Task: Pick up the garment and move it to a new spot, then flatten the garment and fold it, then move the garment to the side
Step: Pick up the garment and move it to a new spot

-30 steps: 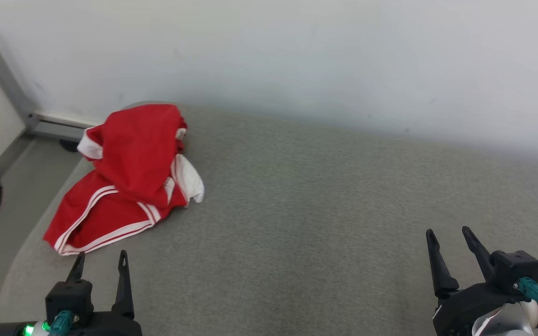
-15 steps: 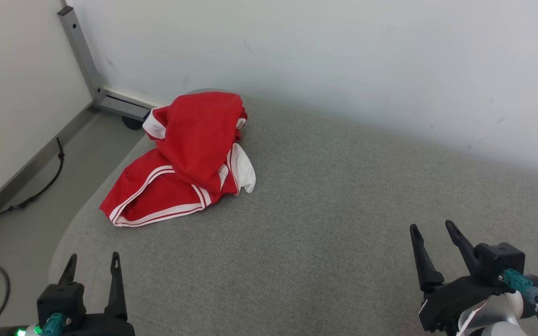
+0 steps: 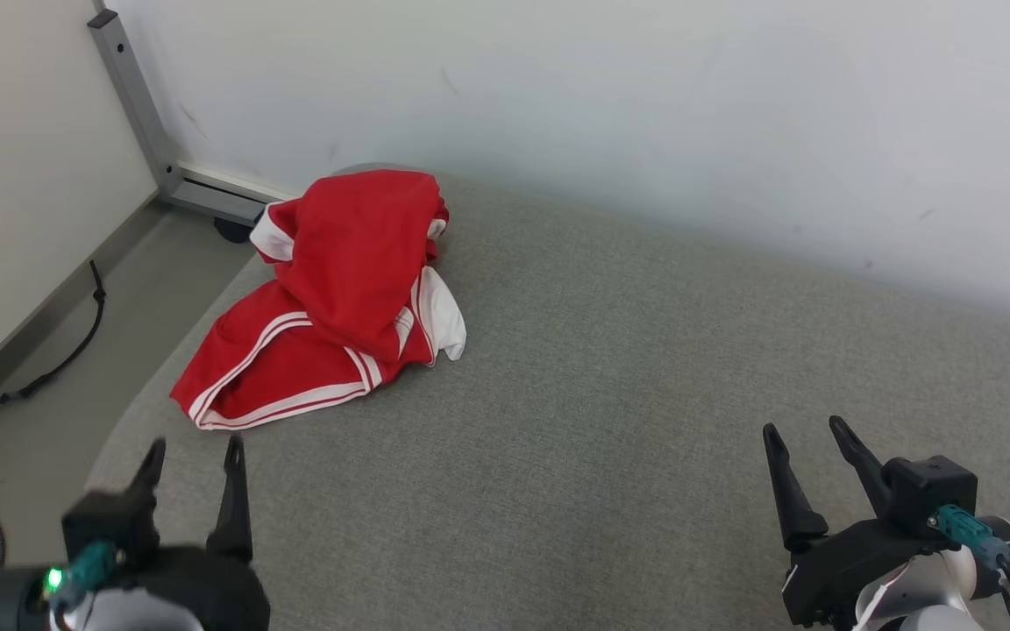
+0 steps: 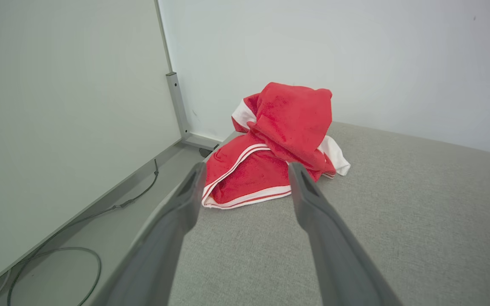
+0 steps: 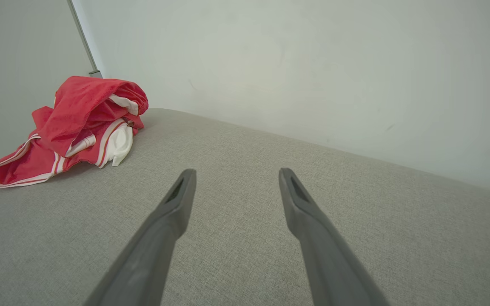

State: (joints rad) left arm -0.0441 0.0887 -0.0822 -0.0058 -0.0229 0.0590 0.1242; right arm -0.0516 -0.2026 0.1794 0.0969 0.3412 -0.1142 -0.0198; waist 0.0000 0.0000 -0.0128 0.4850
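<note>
Ahead of the open left hand [image 3: 195, 443], the bunched garment [image 3: 338, 272] sits at the edge of the surface [image 3: 601, 394]. A one-layer pinch could drag it off. The right hand [image 3: 802, 427] is open too.

No text, label, brand mark, number or sign can be read in any of the views. The red garment [image 3: 347, 263] carries only plain white stripes and white trim, with no legible lettering on the cloth that shows.
</note>
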